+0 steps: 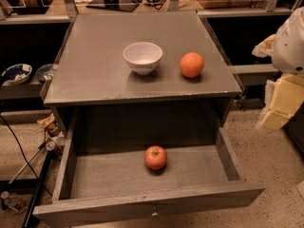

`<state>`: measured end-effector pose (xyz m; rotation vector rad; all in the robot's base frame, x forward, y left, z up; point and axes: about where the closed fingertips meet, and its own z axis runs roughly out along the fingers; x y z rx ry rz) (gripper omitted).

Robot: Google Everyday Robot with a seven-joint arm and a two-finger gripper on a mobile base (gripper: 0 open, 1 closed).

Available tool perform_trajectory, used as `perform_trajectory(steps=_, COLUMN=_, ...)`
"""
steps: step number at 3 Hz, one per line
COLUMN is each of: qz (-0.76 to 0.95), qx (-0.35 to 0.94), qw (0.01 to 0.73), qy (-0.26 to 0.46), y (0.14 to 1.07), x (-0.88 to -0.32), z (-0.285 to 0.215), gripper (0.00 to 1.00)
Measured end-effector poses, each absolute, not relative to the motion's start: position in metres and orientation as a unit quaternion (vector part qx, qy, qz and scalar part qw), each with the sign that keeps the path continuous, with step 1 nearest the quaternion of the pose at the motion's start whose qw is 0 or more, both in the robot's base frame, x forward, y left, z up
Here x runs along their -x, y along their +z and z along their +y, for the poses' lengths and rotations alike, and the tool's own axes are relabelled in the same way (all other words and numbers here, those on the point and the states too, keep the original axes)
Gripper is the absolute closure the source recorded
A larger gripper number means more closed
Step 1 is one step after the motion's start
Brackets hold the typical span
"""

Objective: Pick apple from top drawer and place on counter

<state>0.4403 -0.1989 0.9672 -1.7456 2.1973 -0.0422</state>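
The small red apple [156, 157] lies in the open top drawer [142, 208], near the middle of its floor. The drawer is pulled out of the grey cabinet towards me. Above it is the flat grey counter [104, 80]. My gripper [279, 104] hangs at the right edge of the view, beside the cabinet's right side, at about the height of the counter's front edge. It is well right of the apple, above it, and touches nothing. Part of the arm's white housing [290, 42] shows above the gripper.
A white bowl [142, 57] and an orange fruit [192, 64] stand on the counter. Shelves with dishes [16, 72] lie to the left, with cables and clutter on the floor at lower left. A desk with cables runs behind the cabinet.
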Motion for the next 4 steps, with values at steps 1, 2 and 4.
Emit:
perform_trajectory(steps=1, qz=0.772, qx=0.611, qw=0.173, qy=-0.014, y=0.956, x=-0.437, z=-0.186, gripper=0.0)
perform_trajectory(steps=2, qz=0.761, qx=0.623, qw=0.182, qy=-0.004, y=0.933, x=-0.438, z=-0.165, gripper=0.0)
perform_trajectory(steps=4, qz=0.748, qx=0.636, qw=0.187, qy=0.014, y=0.912, x=-0.439, z=-0.146, gripper=0.0)
